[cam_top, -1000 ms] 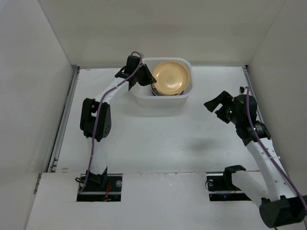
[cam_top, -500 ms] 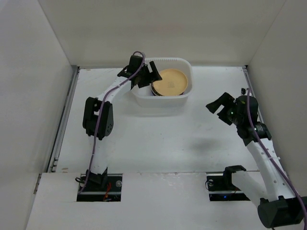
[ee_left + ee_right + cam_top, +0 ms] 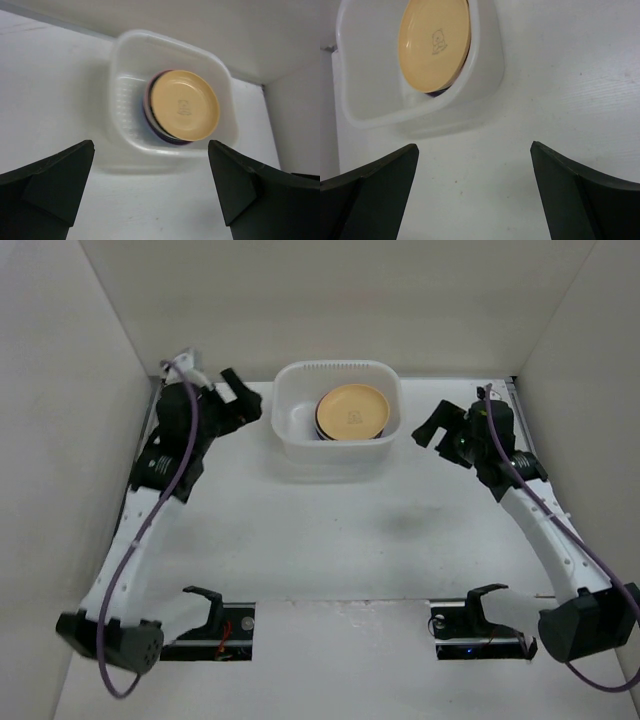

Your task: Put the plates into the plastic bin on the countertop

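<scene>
Now, plastic bin (image 3: 296,420): translucent white tub standing at the far middle of the countertop (image 3: 330,530), close to the far wall (image 3: 330,300); the left part of its floor is bare.
Stack of plates (image 3: 322,426): inside the bin, in its right part, near the right-hand wall of the tub; the dark edges of the lower plates show under the left rim of the top one, and the left wrist view also shows a pink and a purple edge there (image 3: 149,102).
Yellow-orange plate (image 3: 353,411): on top of the stack, lying roughly level, with a small printed mark at its centre in both wrist views (image 3: 185,111) (image 3: 434,44).
Left gripper (image 3: 248,398): up over the far left of the countertop, left of the bin and apart from it, pointing toward it; its two black fingers are spread wide with nothing between them (image 3: 151,147).
Right gripper (image 3: 428,428): over the countertop just right of the bin, clear of its rim, facing it; fingers spread wide, holding nothing (image 3: 474,146).
Countertop: plain white, closed in by white walls on the left, right and far sides.
</scene>
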Tool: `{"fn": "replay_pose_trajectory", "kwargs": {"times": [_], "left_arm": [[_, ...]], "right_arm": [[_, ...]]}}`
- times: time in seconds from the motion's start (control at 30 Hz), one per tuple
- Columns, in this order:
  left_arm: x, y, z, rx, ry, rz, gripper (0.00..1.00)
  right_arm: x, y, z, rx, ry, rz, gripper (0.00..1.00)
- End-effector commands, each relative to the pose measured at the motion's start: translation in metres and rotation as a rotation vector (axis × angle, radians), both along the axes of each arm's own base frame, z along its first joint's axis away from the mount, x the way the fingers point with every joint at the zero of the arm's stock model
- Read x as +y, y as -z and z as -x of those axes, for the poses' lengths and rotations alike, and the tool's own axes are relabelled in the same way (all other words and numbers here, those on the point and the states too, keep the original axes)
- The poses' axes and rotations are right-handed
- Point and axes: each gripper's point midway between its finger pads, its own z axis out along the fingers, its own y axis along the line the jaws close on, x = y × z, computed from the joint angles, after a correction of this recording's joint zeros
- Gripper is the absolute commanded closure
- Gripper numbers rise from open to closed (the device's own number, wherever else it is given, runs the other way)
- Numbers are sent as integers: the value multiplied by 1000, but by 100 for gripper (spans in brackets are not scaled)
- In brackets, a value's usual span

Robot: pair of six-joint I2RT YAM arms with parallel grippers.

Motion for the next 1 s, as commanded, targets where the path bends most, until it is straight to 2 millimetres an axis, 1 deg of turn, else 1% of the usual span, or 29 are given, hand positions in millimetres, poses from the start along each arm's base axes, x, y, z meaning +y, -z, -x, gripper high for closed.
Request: {"fn": "replay_pose_trajectory", "kwargs": {"times": [0.0,0.03,0.07,0.13,0.23,0.3,0.37,0.47,0.57,0.67,0.8,0.9,0.97], "left_arm": [[75,71,39,186,-225,-147,0],[92,86,55,231,-272,-167,0],[104,98,68,269,-305,-182,0],[134,130,98,375,-407,-212,0],[162,164,134,488,-510,-248,0],[169,173,149,508,-544,-265,0],[174,175,158,515,-575,-268,0],[175,182,161,552,-583,-281,0],[173,188,155,575,-569,-303,0],[172,191,149,582,-574,-301,0],[171,196,145,596,-589,-285,0],[170,196,144,590,-584,-287,0],[170,197,144,581,-585,-284,0]], "right_arm": [[-4,-35,-22,-110,35,84,0],[-9,-35,-24,-108,55,109,0],[-15,-35,-25,-101,85,136,0],[-30,-31,-25,-79,148,202,0],[-54,-21,-14,-52,233,325,0],[-69,-15,0,-49,283,383,0],[-81,-11,17,-55,326,412,0],[-99,-1,46,-48,394,429,0],[-113,11,74,-29,445,436,0],[-121,19,94,-27,466,437,0],[-125,30,106,-28,466,427,0],[-126,31,108,-26,468,427,0],[-125,31,106,-25,465,429,0]]}}
